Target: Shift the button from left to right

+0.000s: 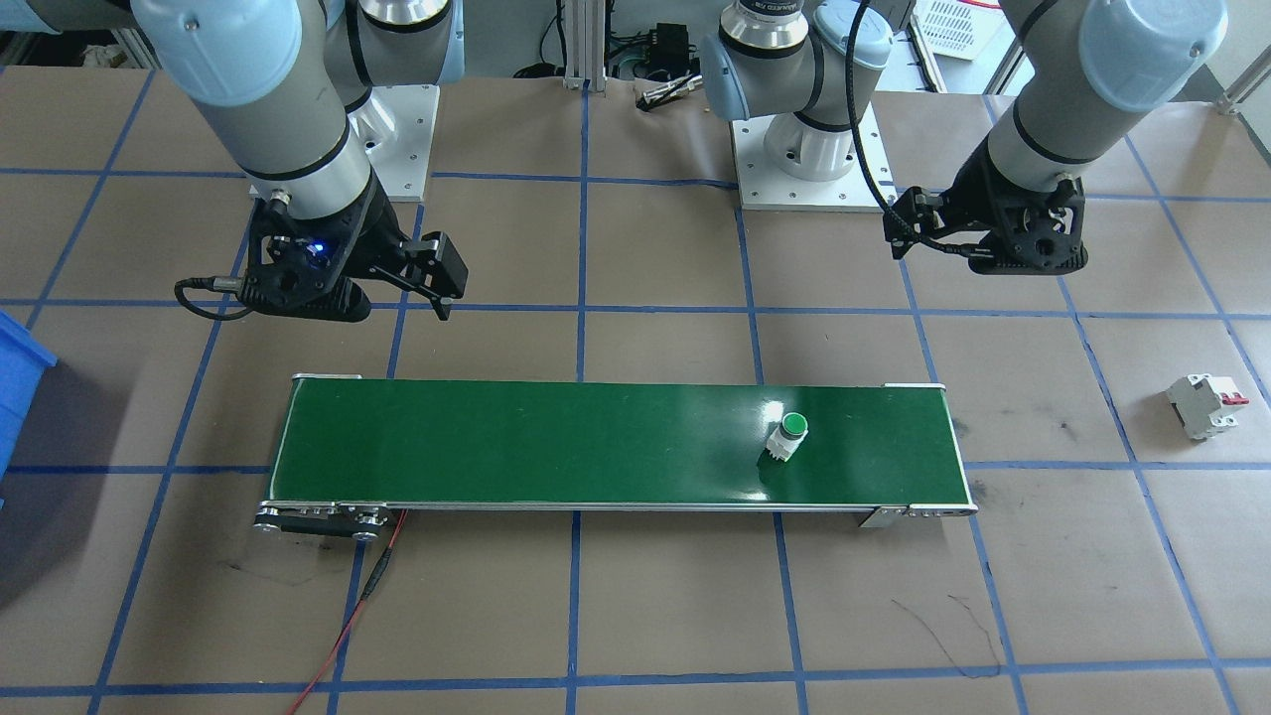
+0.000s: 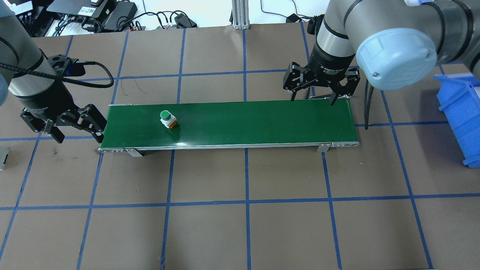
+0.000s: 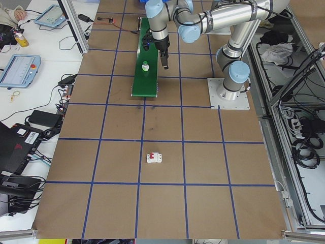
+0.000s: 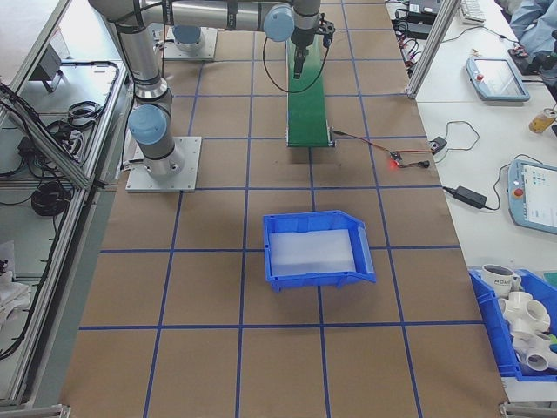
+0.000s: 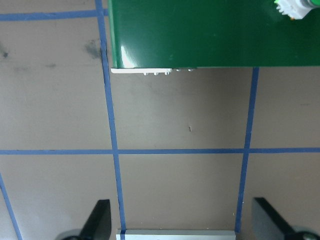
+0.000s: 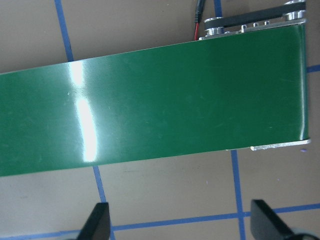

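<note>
Brown table covering crossed by blue tape lines fills the overhead view, bare across its lower, nearer half. At the centre of that frame lies one long green conveyor belt, running left to right. One button, with a round green cap, white body and orange base, stands on the belt's left part, touching nothing but the belt. In the front-facing view the same button appears on the belt's right part.

Two robot arms reach in. At the left edge of the overhead frame, the left gripper hangs just off the belt's left end, its two fingers spread apart and holding nothing. Its wrist camera shows both fingertips wide apart over bare table, with the button at the upper right corner. Farther back, at upper right, the right gripper hangs over the belt's far edge near its right end, fingers likewise spread and empty.

One white circuit breaker with a red lever lies at the far right of the front-facing frame, well apart from the belt. One blue bin sits at the overhead frame's right edge.
</note>
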Robot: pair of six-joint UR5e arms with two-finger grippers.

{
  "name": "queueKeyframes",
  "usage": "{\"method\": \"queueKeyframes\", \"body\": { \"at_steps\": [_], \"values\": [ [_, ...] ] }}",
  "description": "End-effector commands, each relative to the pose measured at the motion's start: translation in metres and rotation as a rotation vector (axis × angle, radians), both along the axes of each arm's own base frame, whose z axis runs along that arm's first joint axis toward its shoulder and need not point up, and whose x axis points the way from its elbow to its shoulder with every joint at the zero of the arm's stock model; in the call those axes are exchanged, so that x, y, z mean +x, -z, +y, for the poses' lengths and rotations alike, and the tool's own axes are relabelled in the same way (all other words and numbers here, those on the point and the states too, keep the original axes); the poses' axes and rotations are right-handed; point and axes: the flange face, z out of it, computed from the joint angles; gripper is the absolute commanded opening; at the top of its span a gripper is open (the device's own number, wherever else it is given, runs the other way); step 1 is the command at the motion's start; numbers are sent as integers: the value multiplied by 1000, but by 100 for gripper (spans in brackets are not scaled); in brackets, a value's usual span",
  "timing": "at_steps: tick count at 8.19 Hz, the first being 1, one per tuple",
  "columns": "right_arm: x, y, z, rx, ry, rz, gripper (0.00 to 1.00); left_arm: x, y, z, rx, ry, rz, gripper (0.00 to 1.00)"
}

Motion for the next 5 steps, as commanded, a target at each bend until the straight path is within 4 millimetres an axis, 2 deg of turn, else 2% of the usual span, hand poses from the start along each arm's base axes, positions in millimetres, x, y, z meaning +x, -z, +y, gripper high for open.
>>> {"method": "queueKeyframes", "body": {
  "at_steps": [1,2,3,5],
  "values": [
    [15,42,-24,65,252,-105,100,-11,-11,13,3,-17,45,100],
    [13,49,-27,81,318,-80,100,-11,-12,13,3,-14,39,100],
    [13,56,-28,98,349,-74,100,-7,-14,4,-49,-21,25,100],
    [14,77,-27,171,591,-42,100,-8,-15,1,-72,-21,33,100]
  ]
}}
